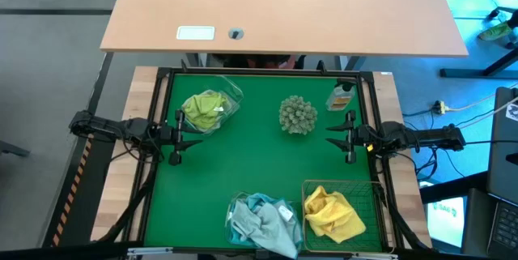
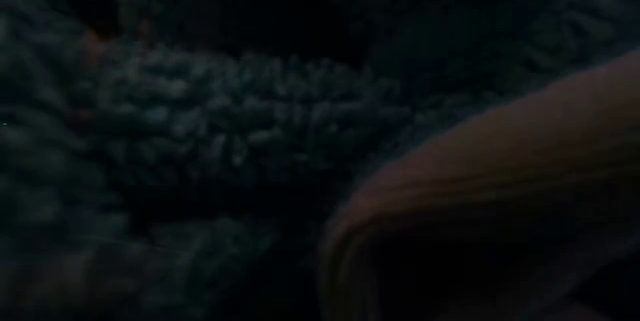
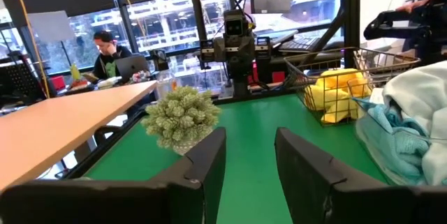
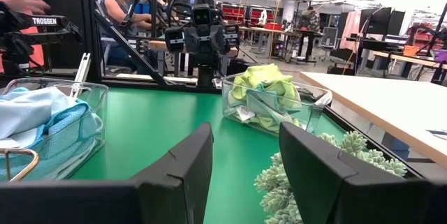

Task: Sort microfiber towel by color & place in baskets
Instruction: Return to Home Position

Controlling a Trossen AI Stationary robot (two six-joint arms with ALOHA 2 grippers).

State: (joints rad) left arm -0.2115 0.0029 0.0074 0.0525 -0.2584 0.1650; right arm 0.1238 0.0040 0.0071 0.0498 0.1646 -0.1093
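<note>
Lime green towels [image 1: 204, 110] fill a clear tub [image 1: 231, 96] at the table's far left. Teal and light blue towels [image 1: 263, 221] sit in a clear tub [image 1: 236, 210] at the near edge, spilling over its rim. Yellow towels [image 1: 332, 214] lie in the wire mesh basket [image 1: 366, 189] beside it. My left gripper [image 1: 179, 135] is open at the table's left edge, my right gripper [image 1: 349, 136] is open at the right edge. Each holds nothing. The low view is dark and blocked by fuzzy cloth.
A grey-green spiky ball [image 1: 298, 115] stands in the far middle of the green mat. A small bottle with an orange label [image 1: 341, 96] stands in the far right corner. A wooden table top [image 1: 283, 9] lies beyond the far edge. People sit in the room behind.
</note>
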